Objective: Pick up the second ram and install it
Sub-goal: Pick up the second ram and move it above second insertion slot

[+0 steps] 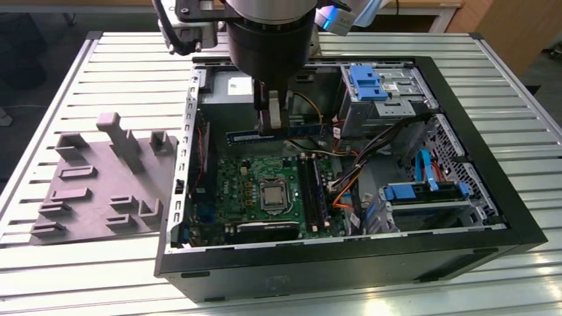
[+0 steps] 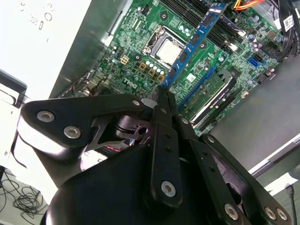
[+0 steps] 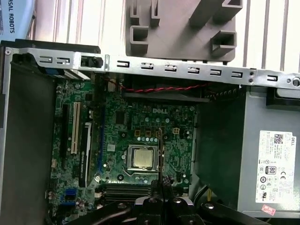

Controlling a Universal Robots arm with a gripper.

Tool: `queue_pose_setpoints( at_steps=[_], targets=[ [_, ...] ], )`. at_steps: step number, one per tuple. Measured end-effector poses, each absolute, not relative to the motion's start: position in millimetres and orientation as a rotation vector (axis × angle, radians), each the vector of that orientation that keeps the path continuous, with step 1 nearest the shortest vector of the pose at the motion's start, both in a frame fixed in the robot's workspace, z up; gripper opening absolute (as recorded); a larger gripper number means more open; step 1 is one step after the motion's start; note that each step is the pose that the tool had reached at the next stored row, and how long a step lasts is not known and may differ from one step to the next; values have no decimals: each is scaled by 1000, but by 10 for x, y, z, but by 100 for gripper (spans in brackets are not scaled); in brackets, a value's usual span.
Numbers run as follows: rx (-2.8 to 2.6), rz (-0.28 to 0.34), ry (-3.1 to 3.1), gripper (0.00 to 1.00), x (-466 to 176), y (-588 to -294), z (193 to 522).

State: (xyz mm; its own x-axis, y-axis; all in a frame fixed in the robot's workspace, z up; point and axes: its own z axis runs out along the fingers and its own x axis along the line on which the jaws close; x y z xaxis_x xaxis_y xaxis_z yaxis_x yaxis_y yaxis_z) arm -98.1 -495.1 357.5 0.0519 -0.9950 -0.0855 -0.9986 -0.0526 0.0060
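Where the second ram [image 1: 294, 131] hangs above the far part of the green motherboard [image 1: 246, 178], it is pinched on its two flat faces by the jaws, which close on it from above at about mid-length. This hold leaves the lower long edge free, presumably the edge meant to enter a slot. The stick is carried level and on edge inside the open computer case [image 1: 351, 260], touching nothing but the jaws.

In the second wrist view the stick [image 2: 193, 41] runs away from the jaws past the processor [image 2: 168, 49], its row of black chips turned outward. In the first wrist view it appears edge-on as a thin line [image 3: 161, 150] over the processor [image 3: 142, 157], which suggests the arm holds it square to the board.

The long black memory slots [image 1: 312, 187] lie to the exterior view's right of the processor [image 1: 274, 195] and run near to far. The stick lies left to right, so it appears crosswise to them and not yet over them. The grey fixture block [image 1: 97, 191] stands on the table [image 1: 79, 270] at the exterior view's left of the case, well apart from the stick.
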Motion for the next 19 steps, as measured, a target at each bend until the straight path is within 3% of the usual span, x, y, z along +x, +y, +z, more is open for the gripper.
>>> queue_pose_setpoints(
  at_steps=[19],
  targets=[
    [-2238,102,2124,11,-923,-4951,3447]
  ],
)
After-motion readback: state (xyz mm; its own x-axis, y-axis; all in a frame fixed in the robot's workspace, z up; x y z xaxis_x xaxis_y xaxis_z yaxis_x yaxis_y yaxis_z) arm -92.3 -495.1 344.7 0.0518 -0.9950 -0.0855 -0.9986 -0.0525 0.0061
